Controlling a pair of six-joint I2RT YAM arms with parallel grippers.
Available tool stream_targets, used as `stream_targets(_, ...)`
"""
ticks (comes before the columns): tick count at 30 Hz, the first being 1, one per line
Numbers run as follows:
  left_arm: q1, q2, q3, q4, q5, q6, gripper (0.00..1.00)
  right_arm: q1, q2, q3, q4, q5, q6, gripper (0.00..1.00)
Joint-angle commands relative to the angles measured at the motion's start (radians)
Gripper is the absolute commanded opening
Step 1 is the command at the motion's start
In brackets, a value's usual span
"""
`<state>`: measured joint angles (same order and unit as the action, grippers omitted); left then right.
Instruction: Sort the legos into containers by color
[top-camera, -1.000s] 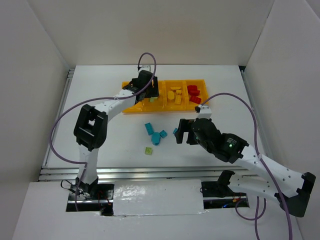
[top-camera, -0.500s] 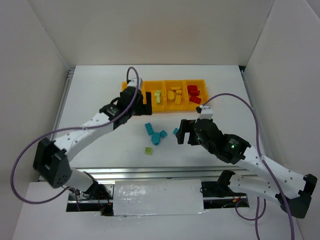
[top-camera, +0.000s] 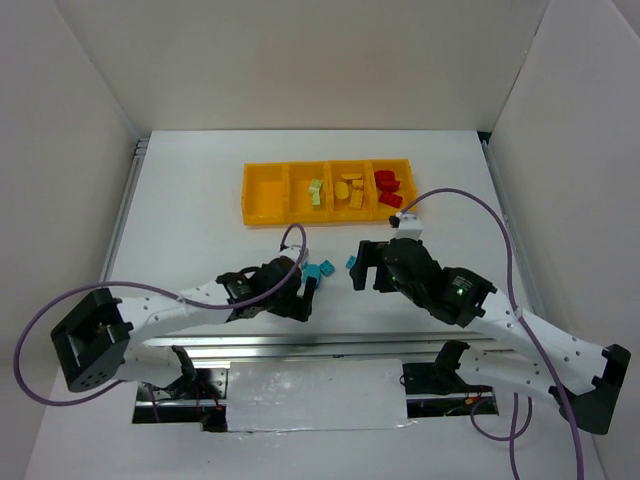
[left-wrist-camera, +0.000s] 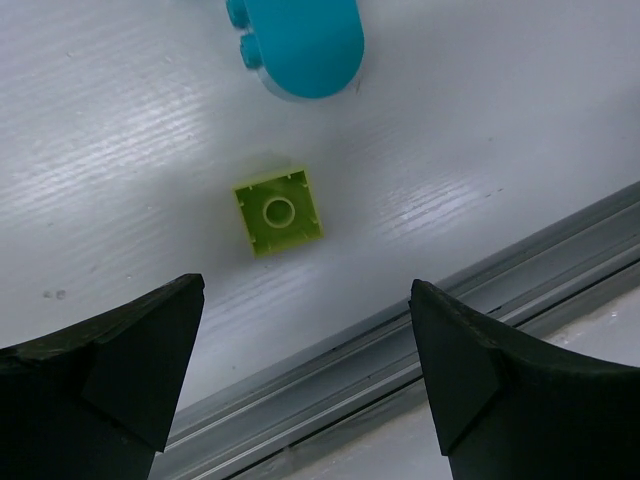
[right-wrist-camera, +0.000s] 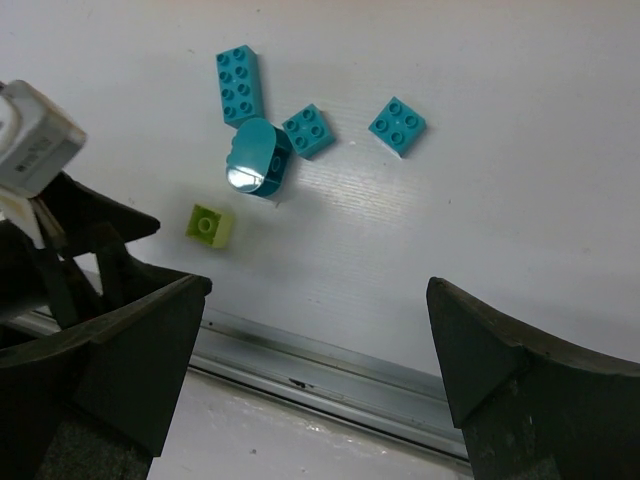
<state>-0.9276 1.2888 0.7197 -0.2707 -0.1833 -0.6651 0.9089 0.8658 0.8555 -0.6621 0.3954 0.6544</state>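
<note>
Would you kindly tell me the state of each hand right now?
Left hand: open, holding nothing.
Right hand: open, holding nothing.

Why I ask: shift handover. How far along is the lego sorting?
Done: red plastic bricks, yellow bricks and pale green bricks lie in three compartments of the orange-yellow tray. In hand: the left arm's fingers hover open over a pale green square brick. Left: that brick and four cyan bricks.

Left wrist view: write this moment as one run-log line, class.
left hand: open, over small pale green square plastic brick on table | right hand: open, empty | rounded cyan-blue plastic brick: unsorted, beside it
</note>
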Motion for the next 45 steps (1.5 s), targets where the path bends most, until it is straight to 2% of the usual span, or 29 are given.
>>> stream_targets(1, -0.025, 0.053, 0.01, 0.07, -0.057, -0.054, 0.96, -0.005, 0.001, -0.004, -0.005, -0.006, 0.01, 1.0)
stream_targets(5, -0.027, 0.096, 0.017, 0.096, -0.084, -0.074, 0.94, -0.005, 0.001, 0.005, -0.01, -0.01, 0.002, 1.0)
stream_targets(14, -0.031, 0.245, 0.069, 0.033, -0.185, -0.114, 0.82, -0.004, 0.01, -0.012, 0.016, -0.027, -0.012, 1.0)
stream_targets(17, -0.039, 0.251, 0.075, 0.027, -0.189, -0.116, 0.53, -0.005, 0.016, -0.016, 0.018, -0.024, -0.012, 1.0)
stream_targets(18, -0.045, 0.244, 0.076, 0.01, -0.209, -0.123, 0.28, -0.005, 0.018, -0.018, 0.019, -0.026, -0.013, 1.0)
stream_targets(20, -0.053, 0.231, 0.087, -0.03, -0.237, -0.136, 0.12, -0.005, 0.018, -0.019, 0.018, -0.021, -0.013, 1.0)
stream_targets(21, -0.057, 0.224, 0.101, -0.054, -0.254, -0.142, 0.0, -0.004, 0.016, -0.021, 0.019, -0.018, -0.013, 1.0)
stream_targets(25, -0.076, 0.092, 0.11, -0.145, -0.363, -0.162, 0.0, -0.005, 0.013, -0.032, 0.024, -0.016, -0.013, 1.0)
stream_targets(28, -0.071, -0.001, 0.122, -0.113, -0.419, -0.111, 0.0, -0.007, 0.013, -0.035, 0.033, -0.006, -0.009, 1.0)
stream_targets(32, -0.013, 0.009, 0.237, -0.033, -0.436, 0.014, 0.03, -0.008, 0.009, -0.029, 0.022, 0.04, 0.017, 1.0)
stream_targets(35, 0.097, 0.09, 0.342, 0.017, -0.363, 0.082, 0.01, -0.007, -0.013, -0.015, -0.004, 0.091, 0.054, 1.0)
stream_targets(39, 0.229, 0.274, 0.504, 0.082, -0.274, 0.162, 0.02, -0.01, -0.065, -0.009, -0.01, 0.111, 0.068, 1.0)
stream_targets(42, 0.288, 0.429, 0.723, 0.057, -0.21, 0.202, 0.03, -0.013, -0.097, -0.006, -0.013, 0.108, 0.062, 1.0)
stream_targets(44, 0.315, 0.541, 0.808, 0.038, -0.196, 0.219, 0.09, -0.018, -0.099, -0.003, -0.011, 0.103, 0.056, 1.0)
stream_targets(45, 0.323, 0.614, 0.884, 0.033, -0.188, 0.225, 0.16, -0.015, -0.099, -0.004, -0.01, 0.096, 0.054, 1.0)
